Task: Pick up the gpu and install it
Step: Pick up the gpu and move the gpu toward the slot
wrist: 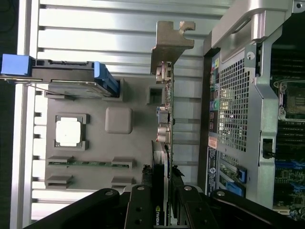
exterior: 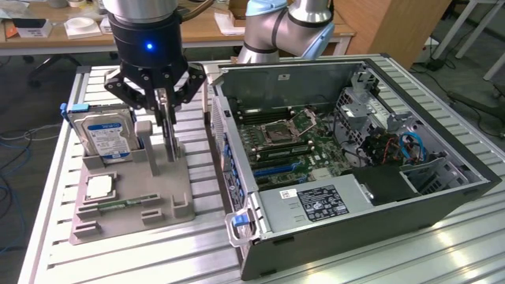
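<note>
Work surface: slatted aluminium table (exterior: 442, 248); bright glare patches on the slats toward the exterior view's right.
Rear furniture: wooden desk (exterior: 205, 35) behind the table, carrying white boxes (exterior: 83, 26).
Side panel: upright wooden board (exterior: 394, 26) beside the desk.
Floor: dark grey (exterior: 28, 112); black cables (exterior: 465, 97) at the exterior view's right, blue cable (exterior: 9, 177) at its left.

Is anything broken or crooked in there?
Nothing looks broken or spilled. The computer case lies on its side with its cover off, so you see inside. The gpu is held on edge above the gray holder, with the gripper closed on it. The hard drive stands straight too.
</note>
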`<action>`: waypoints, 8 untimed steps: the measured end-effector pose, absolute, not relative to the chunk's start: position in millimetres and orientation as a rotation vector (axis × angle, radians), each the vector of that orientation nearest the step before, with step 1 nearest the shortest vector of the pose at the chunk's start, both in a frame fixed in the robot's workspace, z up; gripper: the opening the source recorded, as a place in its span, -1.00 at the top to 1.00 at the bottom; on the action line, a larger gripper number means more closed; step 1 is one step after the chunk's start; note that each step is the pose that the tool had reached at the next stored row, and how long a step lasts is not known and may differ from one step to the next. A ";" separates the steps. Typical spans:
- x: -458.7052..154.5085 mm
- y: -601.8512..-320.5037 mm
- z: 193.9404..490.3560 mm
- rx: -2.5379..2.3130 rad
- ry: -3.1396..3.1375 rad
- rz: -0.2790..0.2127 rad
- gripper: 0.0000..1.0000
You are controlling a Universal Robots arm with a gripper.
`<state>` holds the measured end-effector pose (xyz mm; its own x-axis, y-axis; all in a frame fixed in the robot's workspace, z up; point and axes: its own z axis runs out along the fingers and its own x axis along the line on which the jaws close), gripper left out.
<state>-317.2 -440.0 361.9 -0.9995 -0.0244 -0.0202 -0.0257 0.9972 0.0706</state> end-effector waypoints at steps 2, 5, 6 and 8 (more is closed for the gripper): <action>-317.2 -440.0 362.5 -0.040 3.120 0.111 0.48; -317.3 -440.0 363.7 -0.041 3.120 0.111 0.48; -317.2 -440.0 364.2 -0.042 3.120 0.111 0.48; -317.3 -440.0 365.2 -0.042 3.120 0.111 0.48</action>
